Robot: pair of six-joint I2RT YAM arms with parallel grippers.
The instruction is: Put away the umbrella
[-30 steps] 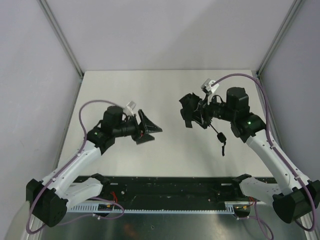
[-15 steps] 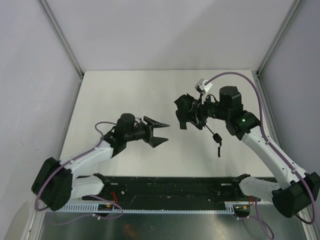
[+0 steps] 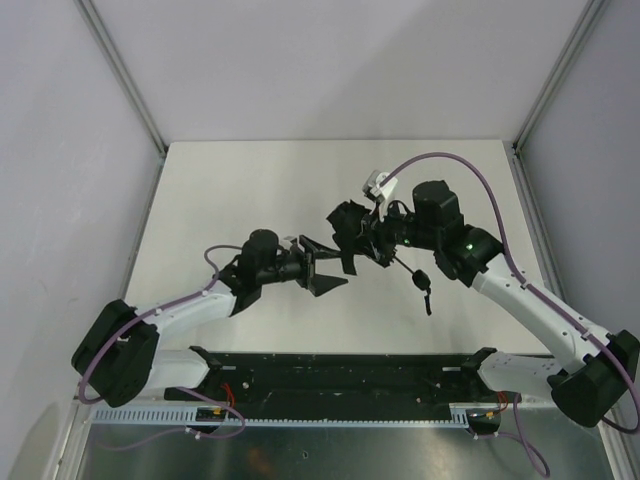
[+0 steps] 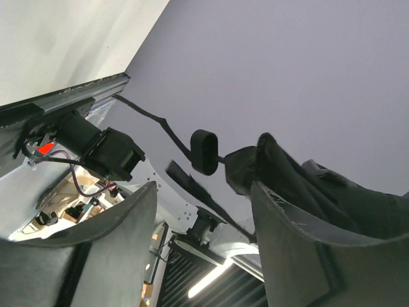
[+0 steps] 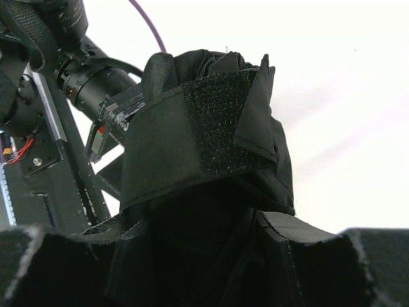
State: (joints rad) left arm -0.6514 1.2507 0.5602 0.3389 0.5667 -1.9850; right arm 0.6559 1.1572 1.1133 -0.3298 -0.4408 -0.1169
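Observation:
The umbrella (image 3: pixel 347 226) is a folded bundle of matte black fabric held in the air above the white table (image 3: pixel 250 190). My right gripper (image 3: pixel 373 243) is shut on it. Its thin strap and a small black end piece (image 3: pixel 424 284) hang below my right wrist. In the right wrist view the fabric and its velcro tab (image 5: pixel 217 125) fill the space between the jaws of the right gripper (image 5: pixel 204 256). My left gripper (image 3: pixel 327 267) is open, its tips just left of the umbrella. In the left wrist view the fabric (image 4: pixel 319 185) sits by the right finger of the left gripper (image 4: pixel 204 249).
A black rail (image 3: pixel 340 375) runs along the near table edge between the arm bases. Grey walls and metal frame posts (image 3: pixel 125 75) close in the table on three sides. My left arm (image 5: pixel 83 83) shows in the right wrist view.
My right arm has carried the umbrella left and a little back. My left gripper has moved right toward it, still open, so the two grippers now nearly meet.

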